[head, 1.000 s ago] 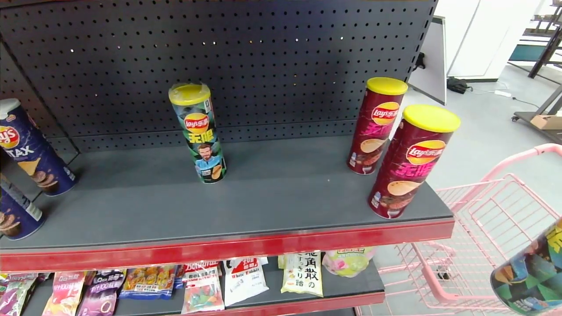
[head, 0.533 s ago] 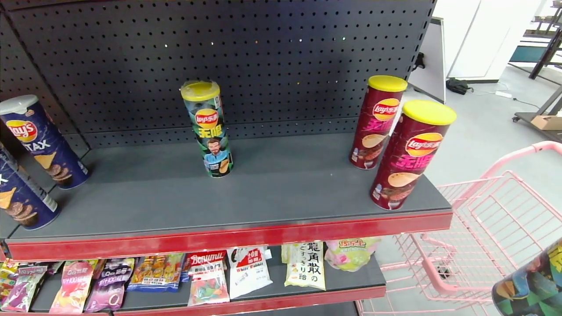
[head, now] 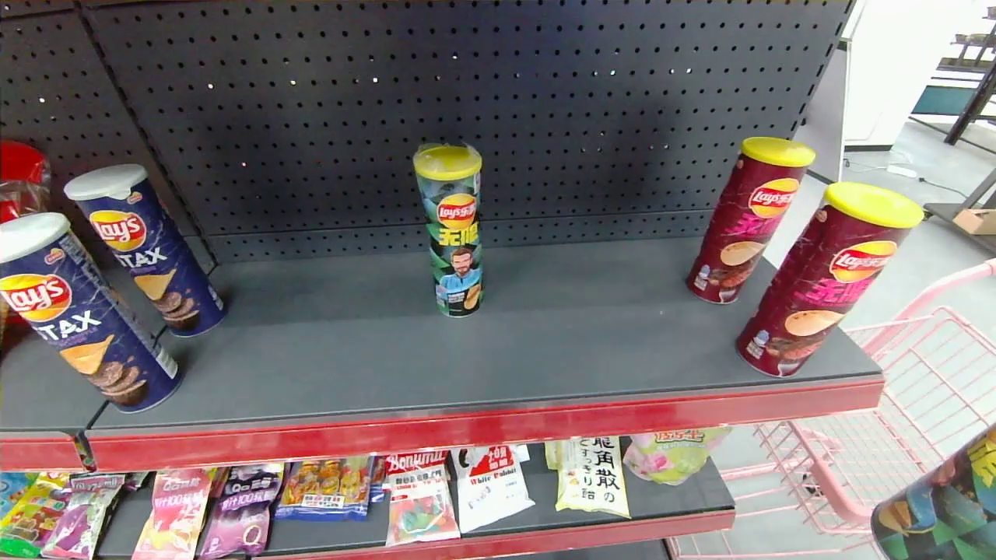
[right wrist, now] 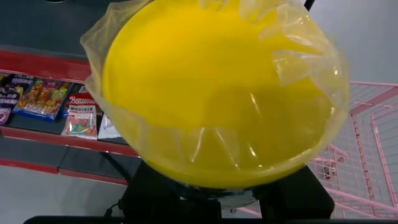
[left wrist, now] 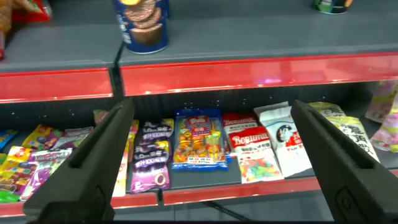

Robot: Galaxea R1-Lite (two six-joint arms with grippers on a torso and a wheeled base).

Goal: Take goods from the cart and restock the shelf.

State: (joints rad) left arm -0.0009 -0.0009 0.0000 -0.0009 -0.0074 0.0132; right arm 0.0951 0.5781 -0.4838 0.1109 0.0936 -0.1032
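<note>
Right gripper (right wrist: 217, 202): closed on the held chip can (head: 945, 498); in the right wrist view the black gripper body sits under the can, and the can's yellow lid (right wrist: 217, 87), wrapped in clear film, is close to the camera.
Held chip can: dark with a green-and-blue pattern. In the head view it is low on the robot's right, off the shelf (head: 560, 342), beside the pink cart (head: 984, 269) and below the level of the shelf board.
Left gripper (left wrist: 211, 168): fingers (left wrist: 93, 155) spread wide with nothing between them. It faces the red front edge of the shelf and the lower shelf (left wrist: 205, 186) beneath it.
Shelf, centre: one green can (head: 455, 229) stands upright and alone near the pegboard (head: 467, 93), well apart from the other cans.
Shelf, right end: two maroon cans (head: 829, 280) with yellow lids stand one behind the other; the nearer one is just at the front edge.
Shelf, left end: two blue cans (head: 78, 311) with white lids are on the same board as the green can, both upright.
Lower shelf: snack bags (head: 420, 498) stand in a row side by side — mixed colours, leaning back.
Cart: wire basket at the right end of the shelf; contents cannot be made out.
</note>
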